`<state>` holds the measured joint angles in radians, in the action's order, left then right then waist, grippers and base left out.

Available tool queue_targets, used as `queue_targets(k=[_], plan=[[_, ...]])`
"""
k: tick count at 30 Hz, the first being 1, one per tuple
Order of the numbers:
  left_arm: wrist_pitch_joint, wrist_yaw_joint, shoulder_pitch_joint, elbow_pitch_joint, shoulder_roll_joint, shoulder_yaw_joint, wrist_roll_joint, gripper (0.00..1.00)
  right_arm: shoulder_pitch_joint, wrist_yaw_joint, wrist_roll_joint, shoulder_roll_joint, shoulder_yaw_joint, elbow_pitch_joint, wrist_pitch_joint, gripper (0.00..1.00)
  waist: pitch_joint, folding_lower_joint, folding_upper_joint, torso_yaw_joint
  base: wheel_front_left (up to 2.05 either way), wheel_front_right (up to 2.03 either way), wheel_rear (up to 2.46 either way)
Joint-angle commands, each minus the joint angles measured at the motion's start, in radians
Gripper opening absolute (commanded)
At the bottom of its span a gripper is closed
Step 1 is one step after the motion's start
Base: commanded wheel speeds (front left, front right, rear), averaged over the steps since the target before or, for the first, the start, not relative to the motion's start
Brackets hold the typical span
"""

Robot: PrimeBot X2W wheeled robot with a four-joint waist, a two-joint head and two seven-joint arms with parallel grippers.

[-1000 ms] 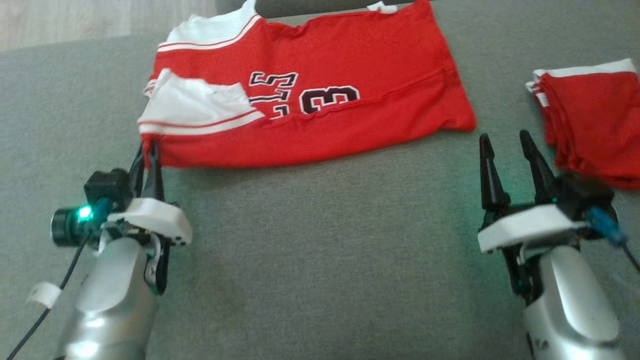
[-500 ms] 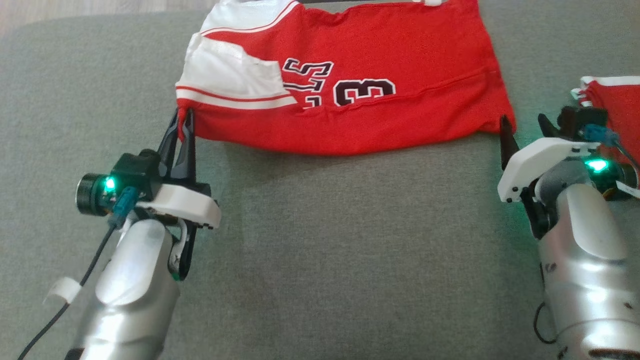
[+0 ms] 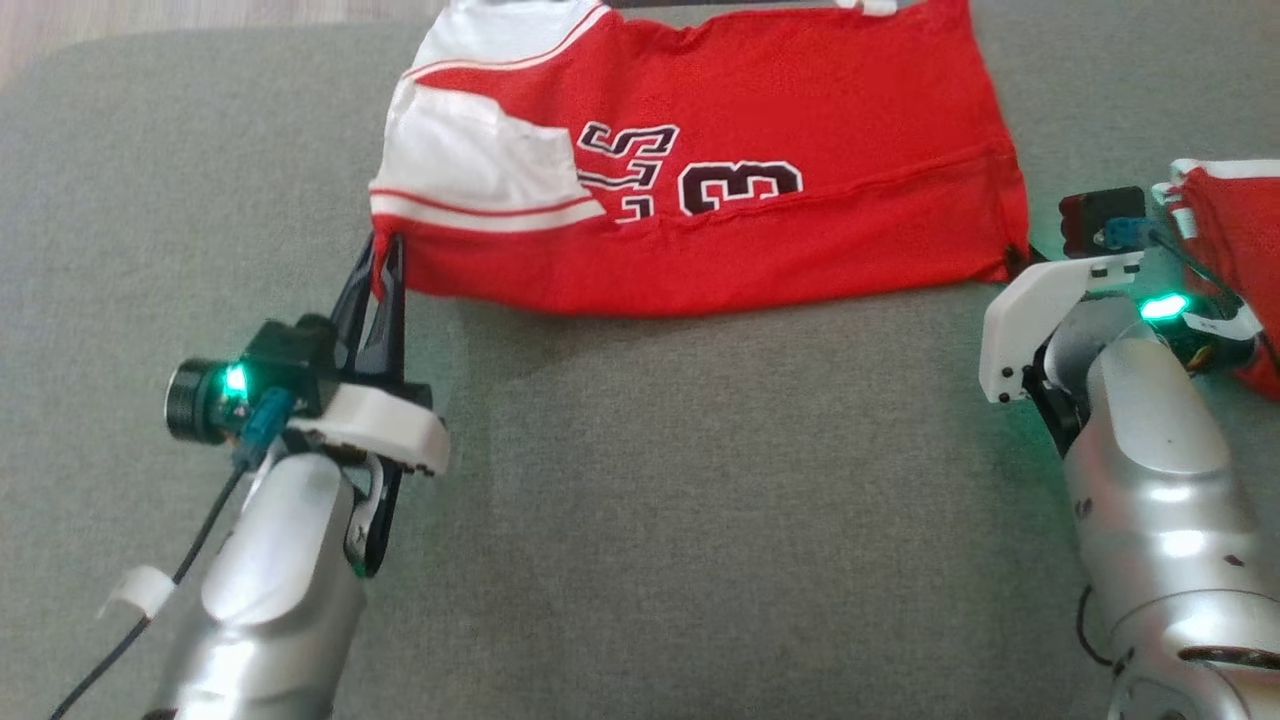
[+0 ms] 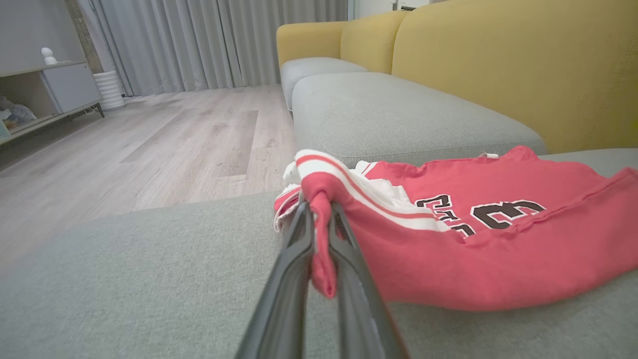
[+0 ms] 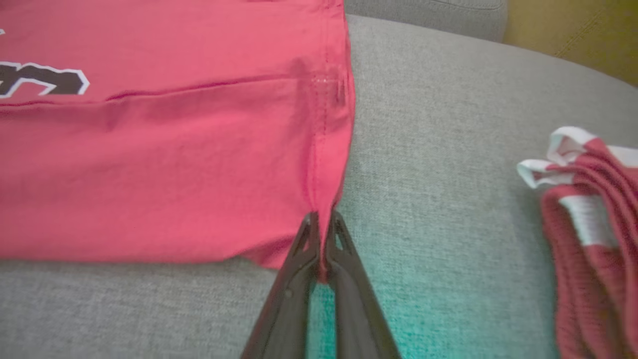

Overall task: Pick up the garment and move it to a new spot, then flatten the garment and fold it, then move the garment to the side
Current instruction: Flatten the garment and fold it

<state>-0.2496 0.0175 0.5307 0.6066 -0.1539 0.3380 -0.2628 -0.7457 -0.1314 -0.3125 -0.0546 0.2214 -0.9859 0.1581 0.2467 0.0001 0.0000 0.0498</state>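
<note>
Second corner taken: the right pincer (image 5: 322,222) has just closed on the near right corner of the red-and-white numbered jersey (image 3: 800,250).
The left pincer (image 4: 320,209) is shut on the near left corner (both now held). The jersey lies spread on the grey fabric sofa cushion (image 3: 650,500), probably ready to fold.

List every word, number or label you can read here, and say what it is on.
"3": black numeral, white-edged, on the red jersey.
Lettering beside it: partly folded under; one letter looks like "S", the rest unreadable.
Folded red garment: no readable text.
</note>
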Motion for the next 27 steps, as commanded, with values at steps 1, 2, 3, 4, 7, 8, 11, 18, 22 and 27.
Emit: queue_targets(k=[1, 2, 3, 4, 7, 8, 11, 18, 22, 27], plan=[[-0.012, 0.002, 0.009, -0.021, -0.034, -0.030, 0.004, 0.00, -0.027, 0.001, -0.012, 0.004, -0.018, 0.024, -0.010, 0.00, -0.013, -0.0001, 0.0000, -0.011, 0.00, 0.00, 0.00], [-0.012, 0.003, 0.004, -0.013, -0.037, -0.031, 0.003, 0.00, -0.029, 0.001, -0.017, 0.004, -0.017, 0.027, -0.014, 0.00, -0.023, -0.0001, 0.0000, -0.016, 0.00, 0.00, 0.00], [-0.011, 0.002, -0.001, -0.006, -0.040, -0.030, 0.002, 0.00, -0.030, 0.001, -0.020, 0.004, -0.014, 0.030, -0.017, 0.00, -0.031, -0.0001, 0.0000, -0.021, 0.00, 0.00, 0.00], [-0.010, 0.002, -0.006, 0.000, -0.043, -0.030, 0.001, 0.00, -0.030, 0.001, -0.026, 0.004, -0.012, 0.035, -0.021, 0.00, -0.041, -0.0001, 0.0000, -0.026, 0.00, 0.00, 0.00], [-0.001, 0.002, -0.024, 0.016, -0.053, -0.028, -0.004, 0.00, -0.027, 0.001, -0.029, 0.004, -0.011, 0.048, -0.027, 0.00, -0.071, -0.0001, 0.0000, -0.038, 0.00, 0.00, 0.00], [0.003, 0.001, -0.031, 0.020, -0.056, -0.027, -0.005, 0.00, -0.023, 0.001, -0.026, 0.004, -0.015, 0.051, -0.026, 0.00, -0.080, -0.0001, 0.0000, -0.040, 0.00, 0.00, 0.00], [0.015, -0.001, -0.057, 0.029, -0.064, -0.023, -0.011, 0.00, 0.001, 0.001, -0.011, 0.004, -0.035, 0.063, -0.017, 0.00, -0.113, -0.0001, 0.0000, -0.045, 0.00, 0.00, 0.00], [0.066, -0.008, -0.133, 0.014, -0.078, -0.002, -0.022, 0.00, 0.110, 0.001, 0.080, -0.015, -0.110, 0.119, 0.041, 0.00, -0.182, -0.0001, 0.0000, -0.044, 0.00, 0.00, 0.00], [0.111, -0.016, -0.185, -0.015, -0.089, 0.013, -0.030, 0.00, 0.203, 0.001, 0.147, -0.028, -0.151, 0.193, 0.090, 0.00, -0.217, -0.0001, 0.0000, -0.041, 0.00, 0.00, 0.00], [0.161, -0.018, -0.243, -0.065, -0.099, 0.028, -0.038, 0.00, 0.307, 0.001, 0.211, -0.041, -0.187, 0.306, 0.153, 0.00, -0.251, -0.0001, 0.0000, -0.042, 0.00, 0.00, 0.00]])
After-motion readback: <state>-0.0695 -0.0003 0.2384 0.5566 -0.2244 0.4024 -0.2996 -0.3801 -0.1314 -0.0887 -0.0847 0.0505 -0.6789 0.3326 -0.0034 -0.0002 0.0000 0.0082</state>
